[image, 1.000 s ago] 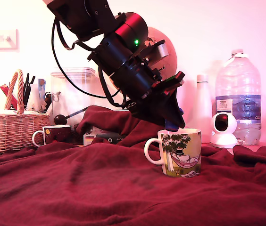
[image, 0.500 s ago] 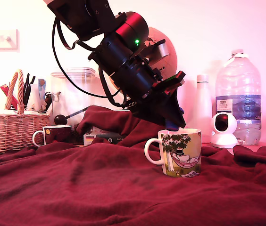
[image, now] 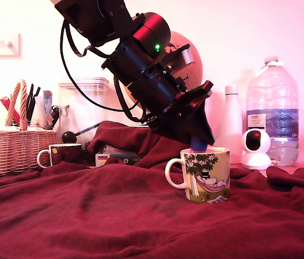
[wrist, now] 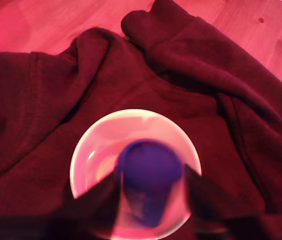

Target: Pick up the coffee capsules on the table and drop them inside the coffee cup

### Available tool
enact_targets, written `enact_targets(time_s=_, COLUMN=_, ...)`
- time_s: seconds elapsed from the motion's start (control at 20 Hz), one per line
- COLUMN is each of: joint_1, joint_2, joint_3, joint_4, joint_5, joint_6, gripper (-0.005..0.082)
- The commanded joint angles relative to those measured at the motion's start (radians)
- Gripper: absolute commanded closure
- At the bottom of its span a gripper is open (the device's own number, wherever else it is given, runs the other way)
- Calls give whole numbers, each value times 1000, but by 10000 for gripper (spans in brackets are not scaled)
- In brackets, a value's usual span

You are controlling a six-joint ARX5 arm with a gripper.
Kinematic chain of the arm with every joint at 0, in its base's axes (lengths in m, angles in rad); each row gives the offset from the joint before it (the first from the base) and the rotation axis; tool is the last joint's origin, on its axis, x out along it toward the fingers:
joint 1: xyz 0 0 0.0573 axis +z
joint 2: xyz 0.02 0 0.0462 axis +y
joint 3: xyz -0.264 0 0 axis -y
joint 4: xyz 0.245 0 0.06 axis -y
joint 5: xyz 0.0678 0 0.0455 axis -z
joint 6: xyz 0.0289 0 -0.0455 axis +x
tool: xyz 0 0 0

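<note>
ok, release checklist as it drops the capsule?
1. Dark blue plastic capsule just released from the pincer: ok.
2. Capsule over the mouth of the cream ceramic cartoon mug: ok in both views.
3. Mug upright on the rumpled dark red blanket: ok.
4. Mug interior free: cannot tell, a pale patch shows inside.
5. Pincer clear of the rim: cannot tell, very close in the exterior view.

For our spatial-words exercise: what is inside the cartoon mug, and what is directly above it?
Above the coffee cup, the gripper lets a dark blue capsule drop into its opening. A pale patch shows inside; the capsule covers much of the bottom.
</note>
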Motion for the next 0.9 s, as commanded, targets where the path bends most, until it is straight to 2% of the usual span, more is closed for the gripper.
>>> enact_targets(time_s=0.0, joint_1=-5, joint_2=26, joint_3=8, joint_4=5, joint_5=-1, joint_6=5, gripper=76)
enact_targets(time_s=0.4, joint_1=-5, joint_2=25, joint_3=8, joint_4=5, joint_5=0, joint_6=8, gripper=78)
enact_targets(time_s=0.5, joint_1=-5, joint_2=23, joint_3=8, joint_4=2, joint_5=1, joint_6=8, gripper=100)
enact_targets(time_s=0.65, joint_1=-5, joint_2=-2, joint_3=15, joint_4=-21, joint_5=1, joint_6=8, gripper=270)
enact_targets(time_s=0.85, joint_1=2, joint_2=-61, joint_3=15, joint_4=-23, joint_5=2, joint_6=9, gripper=715)
